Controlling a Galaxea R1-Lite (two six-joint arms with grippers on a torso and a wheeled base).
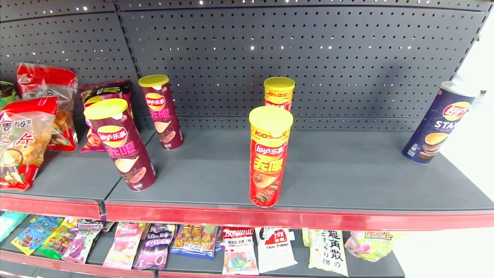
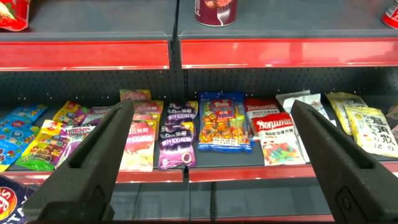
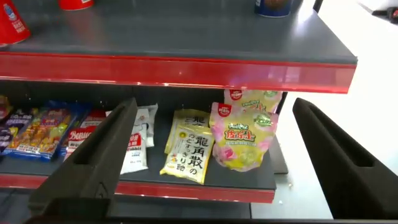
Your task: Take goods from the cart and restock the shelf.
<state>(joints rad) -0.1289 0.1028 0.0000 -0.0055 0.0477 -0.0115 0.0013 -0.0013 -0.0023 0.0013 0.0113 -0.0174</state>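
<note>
Dark grey pegboard (image 1: 270, 46) at the back, and in front of it a grey shelf (image 1: 347, 170) with a red front lip running across the whole head view. Five chip cans are standing upright on it, all apart from each other. There's a maroon can (image 1: 119, 144) near the front edge at centre left, with a second maroon can (image 1: 160, 112) behind it, closer to the pegboard. A red can with a yellow lid (image 1: 270, 154) sits right at the front edge in the middle, and another red can (image 1: 278, 92) is straight behind it near the back. A blue can (image 1: 436, 123) stands on its own at the far right. Snack bags (image 1: 34, 116) are stacked up at the left edge.

The lower shelf (image 1: 372, 266) along the bottom of the frame has a row of flat candy packets (image 1: 239, 251) on it.

The left gripper (image 2: 208, 168) hangs in front of that lower row, fingers (image 2: 93, 168) spread wide with nothing between them. The right gripper (image 3: 214, 165) is the same, spread and empty, out in front of a yellow packet (image 3: 189, 152) and a pink-green bag (image 3: 242, 134).
</note>
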